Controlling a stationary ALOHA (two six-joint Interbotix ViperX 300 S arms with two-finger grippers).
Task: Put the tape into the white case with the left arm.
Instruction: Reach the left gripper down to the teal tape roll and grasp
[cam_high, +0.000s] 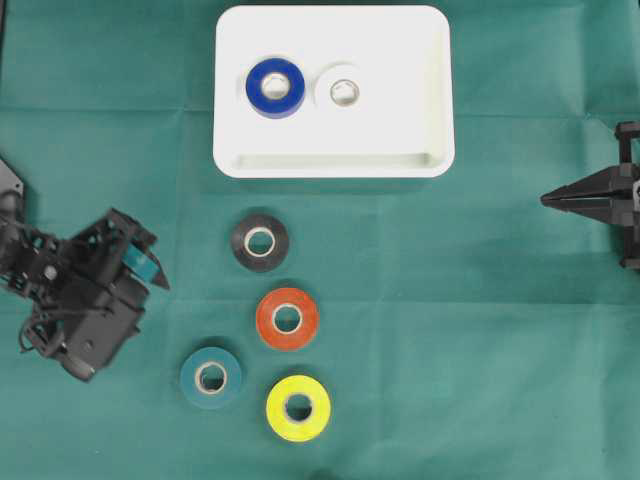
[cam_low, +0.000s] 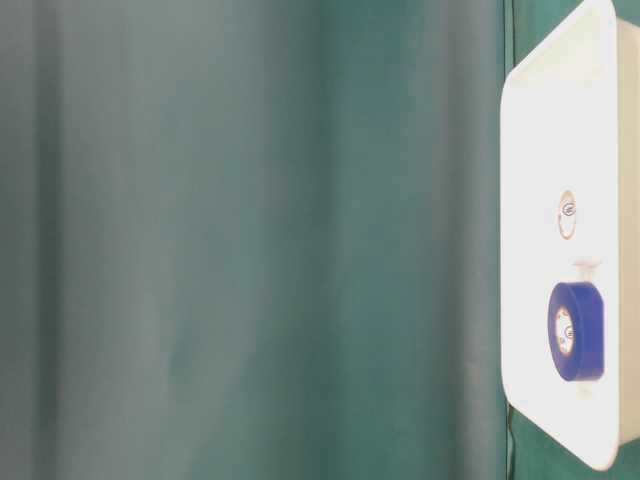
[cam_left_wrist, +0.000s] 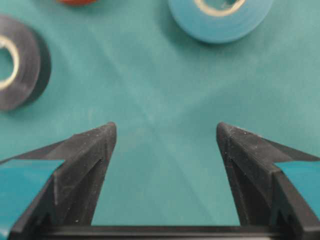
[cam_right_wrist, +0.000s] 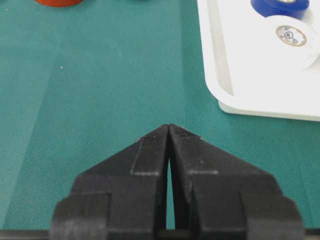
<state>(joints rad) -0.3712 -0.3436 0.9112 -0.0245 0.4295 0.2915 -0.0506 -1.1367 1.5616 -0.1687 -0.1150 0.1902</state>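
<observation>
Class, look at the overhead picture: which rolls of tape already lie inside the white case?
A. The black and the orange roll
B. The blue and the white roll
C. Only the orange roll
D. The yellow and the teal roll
B: the blue roll and the white roll lie side by side in the white case, while the black, orange, teal and yellow rolls lie on the green cloth.

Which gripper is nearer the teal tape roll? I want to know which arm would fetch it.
Left. The left gripper sits open just up and left of the teal tape roll. The right gripper is shut at the far right edge, across the table.
</observation>
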